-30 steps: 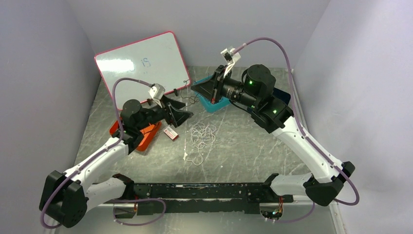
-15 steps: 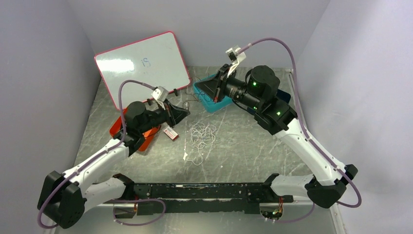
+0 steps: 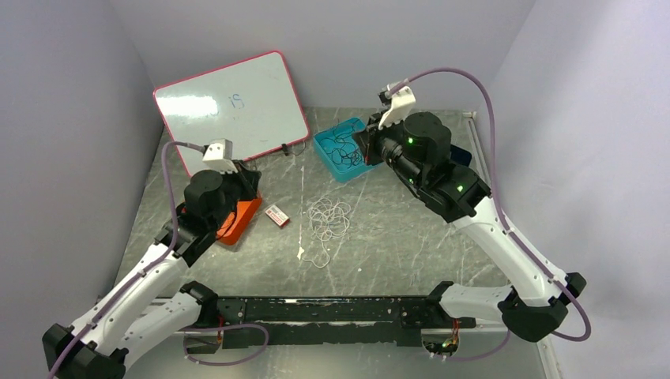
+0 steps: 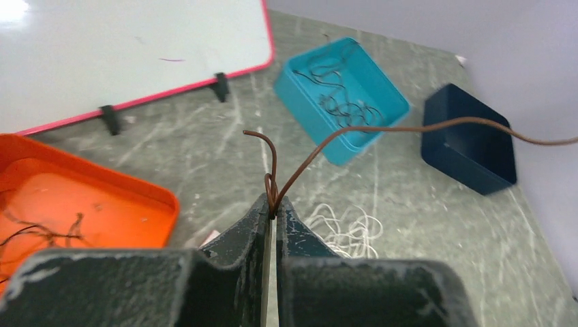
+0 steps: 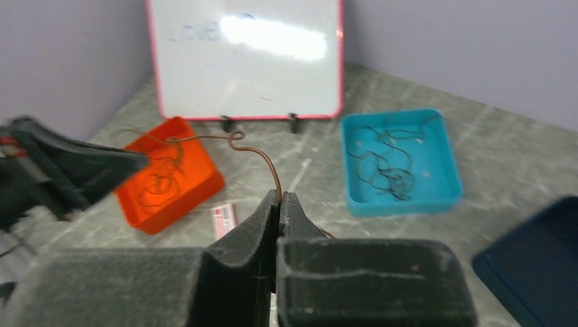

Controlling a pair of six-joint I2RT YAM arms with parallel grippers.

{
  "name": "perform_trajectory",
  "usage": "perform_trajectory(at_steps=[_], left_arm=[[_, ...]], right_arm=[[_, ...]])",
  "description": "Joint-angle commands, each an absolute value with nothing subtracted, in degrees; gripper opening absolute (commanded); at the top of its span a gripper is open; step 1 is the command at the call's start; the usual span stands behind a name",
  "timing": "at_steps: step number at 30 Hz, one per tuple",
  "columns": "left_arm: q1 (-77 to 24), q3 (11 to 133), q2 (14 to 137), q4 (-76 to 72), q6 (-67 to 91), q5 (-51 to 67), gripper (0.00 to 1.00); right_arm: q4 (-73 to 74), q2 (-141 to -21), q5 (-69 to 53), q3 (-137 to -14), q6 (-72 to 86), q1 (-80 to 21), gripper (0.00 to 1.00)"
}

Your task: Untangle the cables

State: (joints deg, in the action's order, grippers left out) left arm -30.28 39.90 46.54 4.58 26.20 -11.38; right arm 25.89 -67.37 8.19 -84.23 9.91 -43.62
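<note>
A thin brown cable [image 4: 409, 127] is stretched in the air between both grippers. My left gripper [image 4: 272, 204] is shut on one end, above the orange tray [image 3: 242, 217], which holds more reddish cables [image 4: 41, 231]. My right gripper [image 5: 279, 197] is shut on the other end of the brown cable [image 5: 262, 153], beside the teal tray [image 3: 345, 174]. Black cables [image 3: 344, 146] lie coiled in that teal tray. A loose tangle of white cables [image 3: 330, 219] lies on the table between the arms.
A pink-framed whiteboard [image 3: 233, 103] leans at the back left. A dark blue tray [image 4: 470, 139] sits right of the teal one, partly under the right arm. A small pink and white block [image 3: 275, 215] lies beside the orange tray. Purple walls close in on both sides.
My left gripper has shut on the brown cable and pulled back left over the orange tray. My right arm has drawn back to the right, uncovering the teal tray.
</note>
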Motion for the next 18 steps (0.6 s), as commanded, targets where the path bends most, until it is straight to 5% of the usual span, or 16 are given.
perform_trajectory(at_steps=[1,9,13,16,18], left_arm=[[-30.5,43.8,45.4,13.5,26.9,-23.9,0.07],[-30.4,45.8,45.8,21.7,29.4,-30.0,0.07],[-30.4,45.4,44.7,19.6,26.1,-26.5,0.1],[-30.4,44.7,44.8,14.2,21.8,-15.5,0.3],[-30.4,44.6,46.1,12.2,21.6,-11.5,0.59]], right_arm=[[30.4,-68.1,22.0,-82.9,7.5,-43.8,0.0],[32.2,-71.6,41.0,-83.4,5.7,-43.5,0.0],[27.6,-71.7,32.6,-83.9,2.8,-42.8,0.0],[22.3,-72.1,24.1,-85.0,3.2,-42.5,0.0],[21.5,-74.0,23.1,-87.3,3.6,-42.3,0.0]])
